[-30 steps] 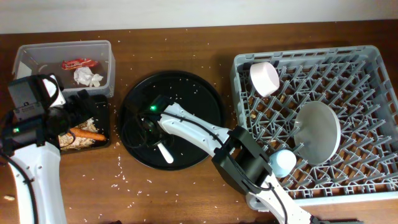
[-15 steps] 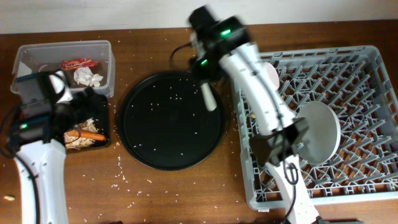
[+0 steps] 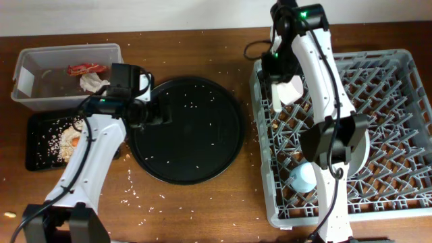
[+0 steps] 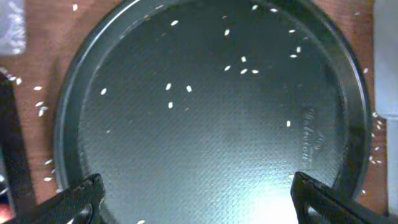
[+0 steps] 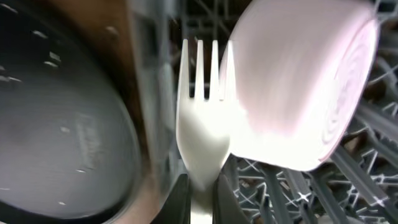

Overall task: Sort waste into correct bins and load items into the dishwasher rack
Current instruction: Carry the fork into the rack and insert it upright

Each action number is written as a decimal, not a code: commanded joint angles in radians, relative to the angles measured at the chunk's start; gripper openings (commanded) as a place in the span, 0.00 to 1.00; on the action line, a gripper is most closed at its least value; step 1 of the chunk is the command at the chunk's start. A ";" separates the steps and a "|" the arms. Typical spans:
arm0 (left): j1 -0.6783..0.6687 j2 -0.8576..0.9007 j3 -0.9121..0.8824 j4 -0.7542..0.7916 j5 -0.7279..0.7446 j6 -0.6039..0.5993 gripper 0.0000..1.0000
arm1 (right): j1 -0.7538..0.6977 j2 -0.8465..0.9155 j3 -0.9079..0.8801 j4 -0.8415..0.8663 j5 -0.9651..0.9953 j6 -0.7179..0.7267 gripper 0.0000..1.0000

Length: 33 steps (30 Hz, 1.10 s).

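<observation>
Pinching the handle of the white fork (image 5: 202, 130), the right gripper (image 5: 198, 202) is closed firmly on it, with the tines pointing away from the wrist. The fork hangs over the far left corner of the grey rack (image 3: 398, 88), just beside the white bowl (image 5: 305, 87), which lies on its side; whether the two touch cannot be told. The fork is probably light, thin and smooth, stiff with a little flex. Held by the handle end it could pivot, and once released it could slip through the lattice floor. Deeper in the rack sit the plate (image 3: 361, 152) and, nearer, the blue cup (image 3: 302, 177). The left gripper (image 4: 199, 199) is spread wide and holds nothing, above the round black tray (image 3: 202, 142), which is speckled with grains. At far left are the clear tub (image 3: 27, 67) and the flat black tray (image 3: 37, 145)
</observation>
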 commanded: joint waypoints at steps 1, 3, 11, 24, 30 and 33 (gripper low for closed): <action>-0.016 0.006 0.013 0.025 0.007 0.006 0.95 | 0.004 -0.015 -0.051 -0.007 0.049 -0.042 0.06; -0.016 0.006 0.013 0.036 0.007 0.006 0.95 | 0.006 -0.019 -0.046 -0.008 0.040 -0.047 0.22; -0.016 0.014 0.013 0.124 0.006 0.006 0.99 | 0.005 -0.132 -0.016 -0.008 -0.015 -0.068 0.82; -0.016 0.029 0.012 0.175 0.007 0.006 0.99 | 0.005 -0.546 -0.016 -0.008 -0.014 -0.068 0.98; -0.016 0.029 0.012 0.175 0.007 0.006 0.99 | 0.005 -0.644 -0.016 -0.008 -0.219 0.072 0.99; -0.016 0.029 0.012 0.175 0.007 0.006 0.99 | -0.004 -0.644 -0.016 -0.008 -0.164 0.071 0.99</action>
